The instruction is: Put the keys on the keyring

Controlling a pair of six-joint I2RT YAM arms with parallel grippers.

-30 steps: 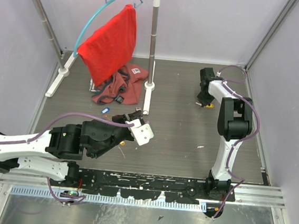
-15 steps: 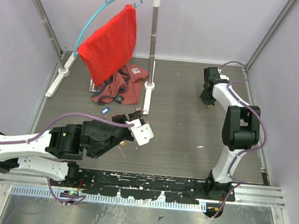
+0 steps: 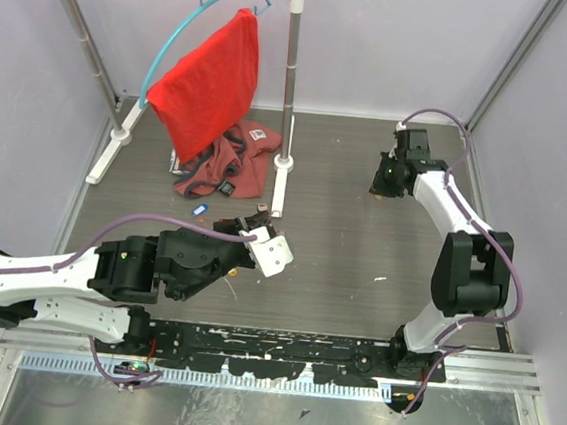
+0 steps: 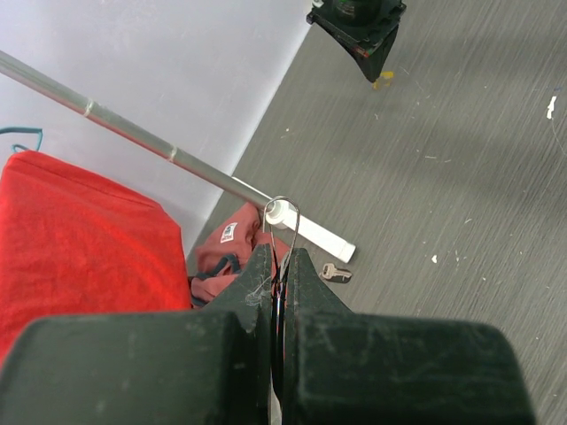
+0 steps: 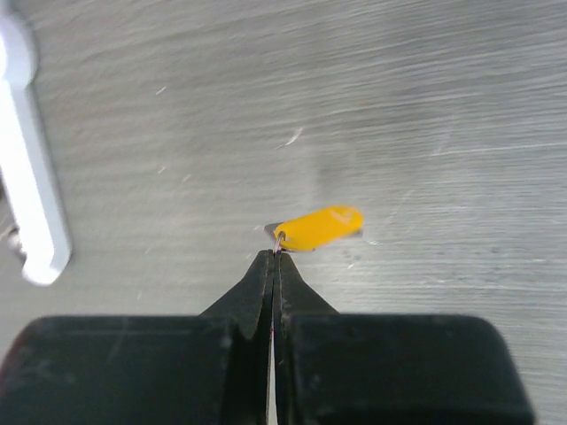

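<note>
In the left wrist view my left gripper (image 4: 282,262) is shut on the keyring (image 4: 285,209), a thin silver wire loop sticking up out of the fingertips. From above, that gripper (image 3: 257,232) hovers just short of the rack post's foot. A small dark-headed key (image 4: 337,273) lies on the table beside that foot, and a blue-tagged key (image 3: 199,209) lies further left. My right gripper (image 5: 275,253) is shut on the little loop at the end of the yellow-tagged key (image 5: 321,227). It hovers over the far right of the table (image 3: 387,180).
A white clothes rack (image 3: 289,93) stands at the back left with a red cloth (image 3: 211,75) on a teal hanger hoop (image 3: 175,36). A maroon garment (image 3: 226,162) lies under it. The rack's white foot (image 5: 27,177) is to the left of my right gripper. Walls close in on both sides.
My right gripper shut on the yellow-tagged key, and the right arm lifted it off the table. The left arm held still with the keyring.
</note>
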